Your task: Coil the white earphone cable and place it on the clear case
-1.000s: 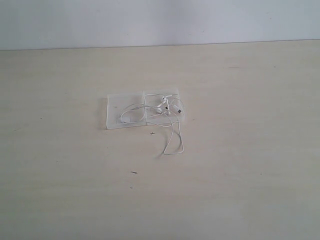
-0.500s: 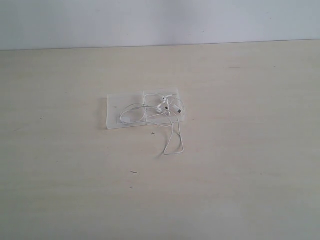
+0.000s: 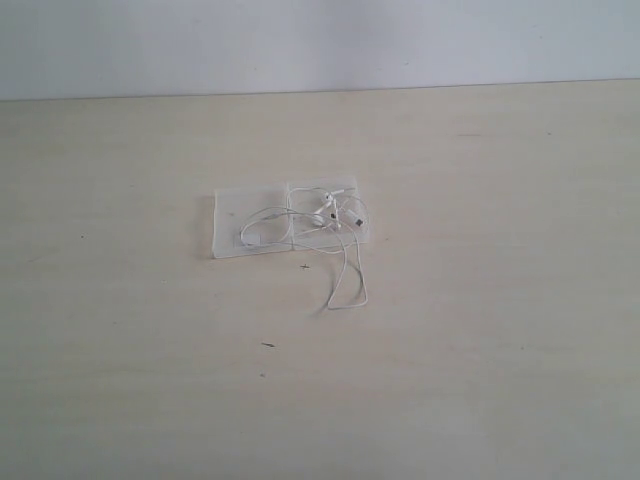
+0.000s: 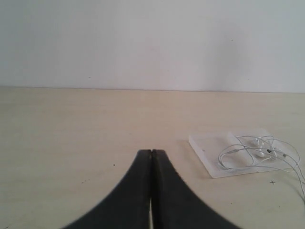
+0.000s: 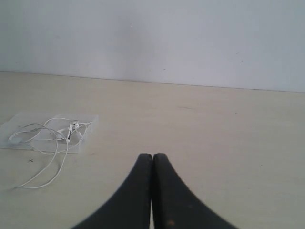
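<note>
My left end effector and right end effector: closed, empty. Thin white earphone cable mostly on flat clear plastic case; one loop trails onto bench, likely needs tucking.

A pale wooden table meets a plain white wall at its far edge. A short dark dash and a tiny cross-shaped mark sit on its surface, near each other.
</note>
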Motion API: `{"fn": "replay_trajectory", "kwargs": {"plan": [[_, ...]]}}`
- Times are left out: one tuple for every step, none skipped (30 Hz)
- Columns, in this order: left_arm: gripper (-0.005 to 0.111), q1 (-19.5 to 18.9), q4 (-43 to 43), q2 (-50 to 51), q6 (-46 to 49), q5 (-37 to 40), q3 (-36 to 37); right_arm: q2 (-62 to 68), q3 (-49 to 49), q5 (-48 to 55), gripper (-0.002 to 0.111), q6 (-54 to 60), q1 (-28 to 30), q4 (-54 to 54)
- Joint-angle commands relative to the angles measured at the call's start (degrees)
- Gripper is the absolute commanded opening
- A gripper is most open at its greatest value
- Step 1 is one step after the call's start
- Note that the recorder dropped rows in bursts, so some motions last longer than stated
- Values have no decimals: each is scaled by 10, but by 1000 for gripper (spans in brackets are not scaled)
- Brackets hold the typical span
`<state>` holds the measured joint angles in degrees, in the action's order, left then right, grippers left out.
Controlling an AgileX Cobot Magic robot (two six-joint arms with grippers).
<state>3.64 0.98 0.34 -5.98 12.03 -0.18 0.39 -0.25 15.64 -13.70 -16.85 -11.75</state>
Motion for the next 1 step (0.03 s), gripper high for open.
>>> {"fn": "replay_trajectory", "kwargs": {"plan": [[0,4,2,0,-3,-5,2,-4,3,-3,0,0,2,-6]]}}
